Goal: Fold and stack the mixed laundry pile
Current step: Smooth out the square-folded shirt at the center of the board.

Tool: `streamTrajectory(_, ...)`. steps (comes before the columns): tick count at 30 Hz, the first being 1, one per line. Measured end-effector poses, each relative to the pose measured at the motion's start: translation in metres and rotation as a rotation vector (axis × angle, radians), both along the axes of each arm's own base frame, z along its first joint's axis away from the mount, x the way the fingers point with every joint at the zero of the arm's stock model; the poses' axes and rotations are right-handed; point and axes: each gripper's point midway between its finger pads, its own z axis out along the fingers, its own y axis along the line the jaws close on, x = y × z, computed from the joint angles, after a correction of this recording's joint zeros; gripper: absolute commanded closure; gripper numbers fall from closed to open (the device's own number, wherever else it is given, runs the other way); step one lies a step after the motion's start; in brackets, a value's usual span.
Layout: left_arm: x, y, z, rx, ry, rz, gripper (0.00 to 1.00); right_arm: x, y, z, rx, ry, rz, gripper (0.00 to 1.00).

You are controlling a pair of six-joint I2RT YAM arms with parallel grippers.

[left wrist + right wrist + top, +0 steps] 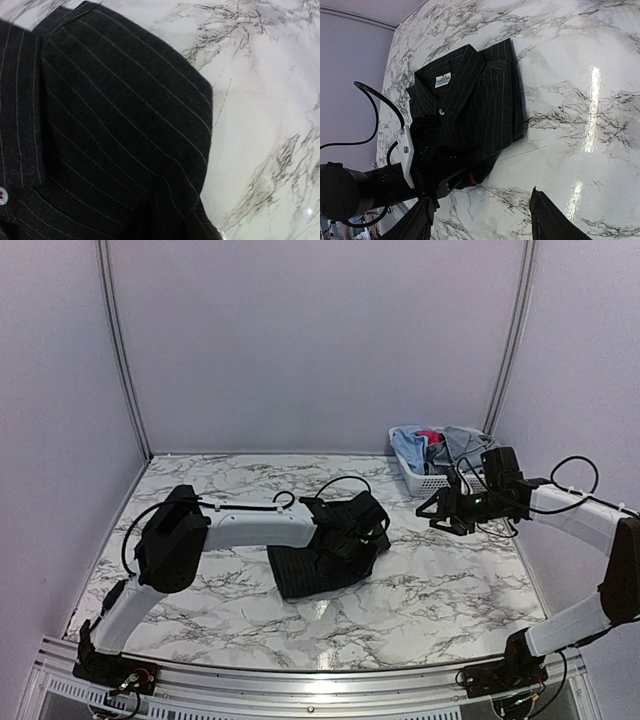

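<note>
You have the marble table (pixel 450 590) under both arms. On it the black pinstriped shirt (pixel 300 575) lies folded flat, directly beneath the left gripper (pixel 347 543) and well apart from the right gripper (pixel 430 510), out ahead of its tips.

The left wrist view is mostly filled by the shirt (pixel 125 125), with its collar at the frame's left edge. That gripper's own fingers are outside the frame. In the top view the left gripper is black against black cloth, so its jaws are hard to make out. The right wrist view shows it (pixel 435 175) sitting on the shirt's (pixel 470 100) nearest edge. It is clenched on fabric.

The right gripper (pixel 482 220) hangs above bare marble, its fingers (pixel 547 222) spread and holding nothing.

The white lattice basket (pixel 425 480) stands just behind the right gripper, toward the back wall, and that arm's wrist covers its right part. The basket holds a light blue piece (pixel 405 448), a grey-blue piece (pixel 465 443) and a pink-red piece (pixel 430 436), which is mostly buried between the other two.

A white label (pixel 442 80) sits inside the collar, its print too small to read. Below it is a button (pixel 441 112); the frame edge cuts it off in the left wrist view (pixel 2 196).
</note>
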Motion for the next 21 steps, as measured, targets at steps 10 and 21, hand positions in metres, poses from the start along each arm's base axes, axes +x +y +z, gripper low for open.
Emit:
streamTrajectory(10,-0.020,0.054,0.015,-0.392,0.313,0.005,0.93,-0.027,0.008,-0.045,0.086,0.094,0.035,0.25)
streamTrajectory(21,-0.011,0.041,0.077,-0.869,0.540,-0.042,0.85,-0.022,0.026,-0.046,0.232,0.021,0.091,0.18)
